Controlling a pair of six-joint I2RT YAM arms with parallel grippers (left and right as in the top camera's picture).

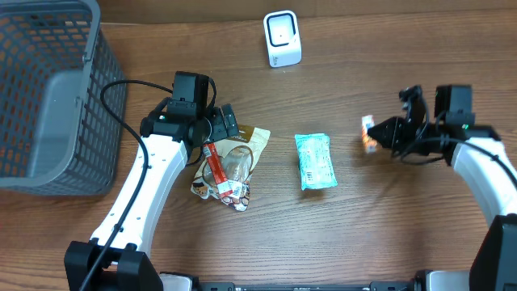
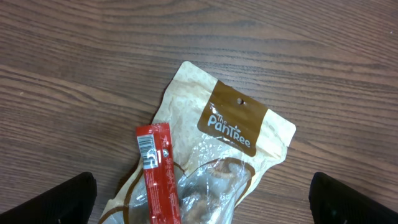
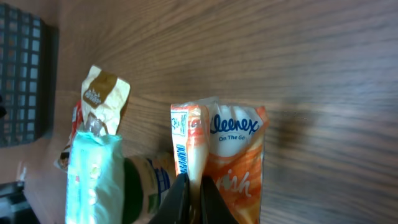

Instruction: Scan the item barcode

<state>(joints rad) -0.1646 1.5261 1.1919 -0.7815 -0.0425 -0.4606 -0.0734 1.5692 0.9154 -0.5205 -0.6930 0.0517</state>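
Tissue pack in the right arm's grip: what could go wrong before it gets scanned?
The right tool pinches the tissue pack only near one end, so it might slip or twist. The scanner stands well away from it; the pack could arrive with its barcode turned away and not read.

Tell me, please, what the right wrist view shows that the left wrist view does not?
Only the right wrist: an orange Kleenex pack pinched in the shut right gripper, a teal packet and the grey basket. Only the left wrist: the barcode on the red stick, close up. Both: the tan Pantree pouch on the wooden table.
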